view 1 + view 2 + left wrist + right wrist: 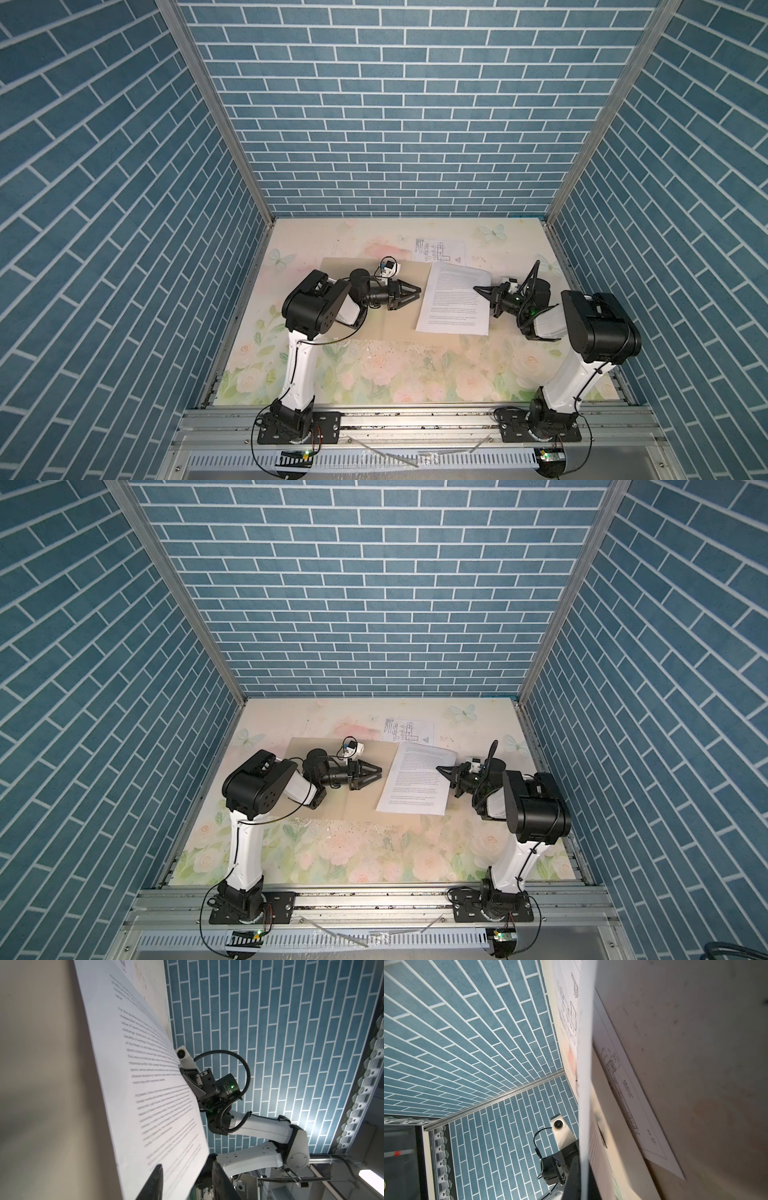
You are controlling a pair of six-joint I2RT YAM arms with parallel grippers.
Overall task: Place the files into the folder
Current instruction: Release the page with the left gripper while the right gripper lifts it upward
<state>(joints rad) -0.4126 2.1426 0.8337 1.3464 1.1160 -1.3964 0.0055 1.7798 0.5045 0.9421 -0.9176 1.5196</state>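
- the bench (pixel 374 374) carries everything, its floral top flat under the papers.
- the folder (pixel 386 324) lies flat mid-bench. it looks like thin card, light and a little stiff; a cover would best be lifted by a free edge, since it may sag if pinched at one corner.
- the text sheet (pixel 453 299) rests on the folder's right part, its right edge raised off the card. being single paper, it is probably very light, floppy and easily creased, so a hold at mid-edge with a slow slide seems safest.
- the drawing sheet (pixel 440 251) lies flat at the far side, its near edge overlapped by the text sheet; nothing holds it. it likely needs an edge teased up first.
- the right pincer (pixel 478 288) is pressed together, pinching the text sheet's right edge.
- the left pincer (pixel 417 294) stands spread, empty, just beside that sheet's left edge.
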